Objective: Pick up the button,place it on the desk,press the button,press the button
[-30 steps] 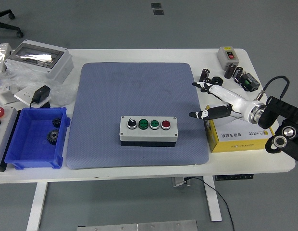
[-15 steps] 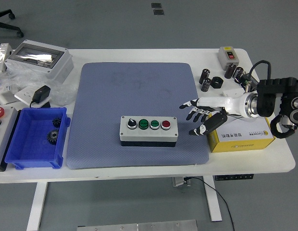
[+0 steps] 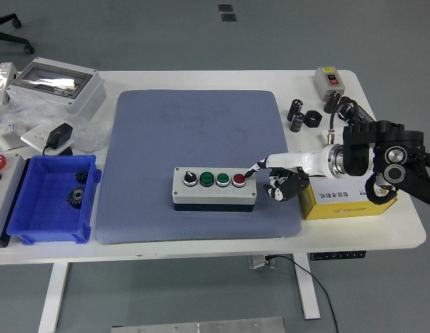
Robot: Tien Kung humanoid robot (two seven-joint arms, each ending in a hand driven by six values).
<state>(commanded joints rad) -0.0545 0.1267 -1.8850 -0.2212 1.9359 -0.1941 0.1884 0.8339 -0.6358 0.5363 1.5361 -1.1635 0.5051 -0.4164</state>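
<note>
Although the blue bin [image 3: 54, 201] with its dark gears left of the button box [image 3: 215, 189] lies as it did a second ago, the scene to the right has changed: the right hand [image 3: 276, 177], which hovered spread out over the yellow carton [image 3: 345, 198] to the right of the box, has swung in leftward and folded. The button box sits on the grey-blue mat [image 3: 198, 139], near its front edge, so the placing step looks done. Its top carries, from left to right, a black selector knob [image 3: 190, 179], two green buttons [image 3: 214, 179] and a red button [image 3: 238, 180]. The hand now stands just right of the box, one finger stretched to the red button, the others curled under, holding nothing. Whether the tip already bears down cannot be told; it appears to touch the button's right rim, which suggests a press is under way.
</note>
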